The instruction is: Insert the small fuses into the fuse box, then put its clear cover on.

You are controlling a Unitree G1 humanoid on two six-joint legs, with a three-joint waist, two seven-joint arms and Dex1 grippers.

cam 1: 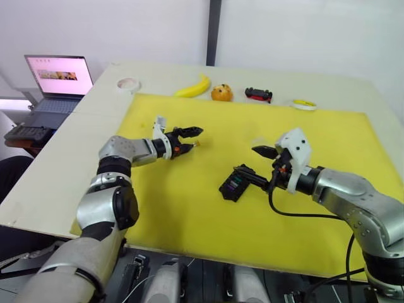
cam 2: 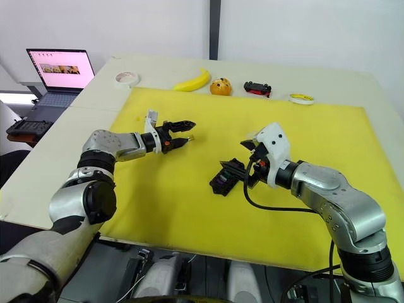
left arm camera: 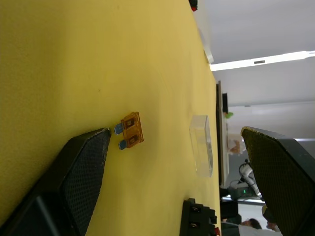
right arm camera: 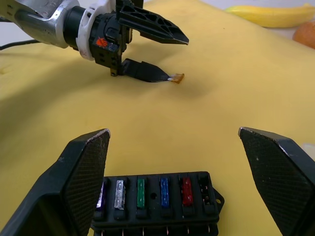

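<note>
Left claw [cam 1: 191, 138] spread beside flat orange fuse [left arm camera: 131, 130]; right claw [right arm camera: 172, 162] spread over slotted black fuse box [right arm camera: 157, 199].

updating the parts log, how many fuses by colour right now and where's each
purple fuse, in the fuse box: 1
grey fuse, in the box: 1
green fuse, in the box: 1
blue fuse, in the box: 1
red fuse, in the box: 1
orange fuse, loose on the yellow mat at the left tool tips: 1
total: 6 fuses
</note>
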